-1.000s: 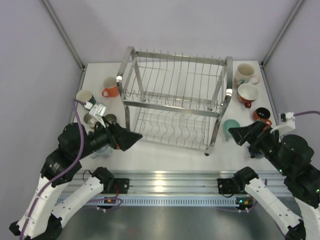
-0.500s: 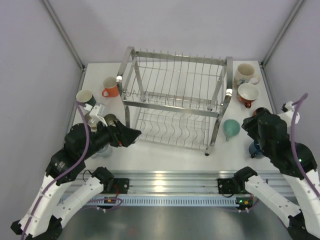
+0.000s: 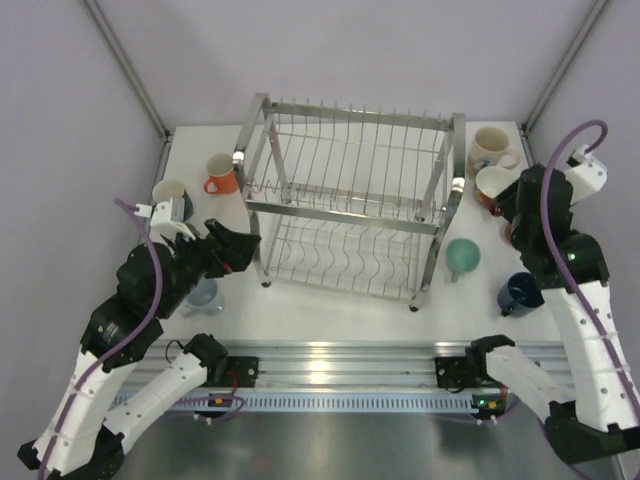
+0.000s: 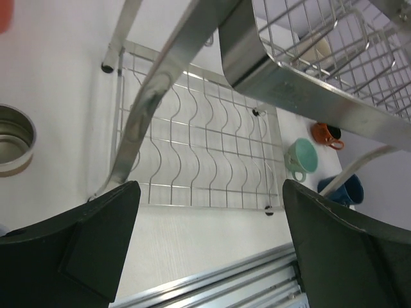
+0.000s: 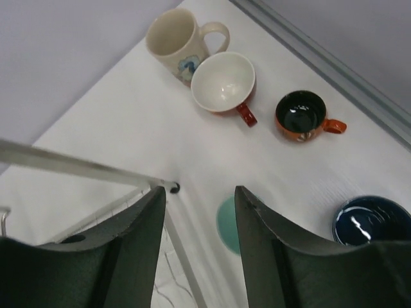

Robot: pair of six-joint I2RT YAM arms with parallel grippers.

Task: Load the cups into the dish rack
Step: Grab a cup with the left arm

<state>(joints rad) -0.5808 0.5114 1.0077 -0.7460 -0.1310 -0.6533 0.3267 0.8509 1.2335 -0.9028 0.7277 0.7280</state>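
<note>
Lilac walls (image 3: pixel 350 50) (perhaps fabric) enclose the white table (image 3: pixel 330 305); left end effector (image 4: pixel 209 205) and right end effector (image 5: pixel 199 199) gape empty.

No lettering, number, brand or sign can be read in any view. The only print seen is a small blue motif on the side of the cream mug (image 5: pixel 174 38), in the upper middle of the right wrist view. It is a picture rather than words, and no letters can be made out in it.
</note>
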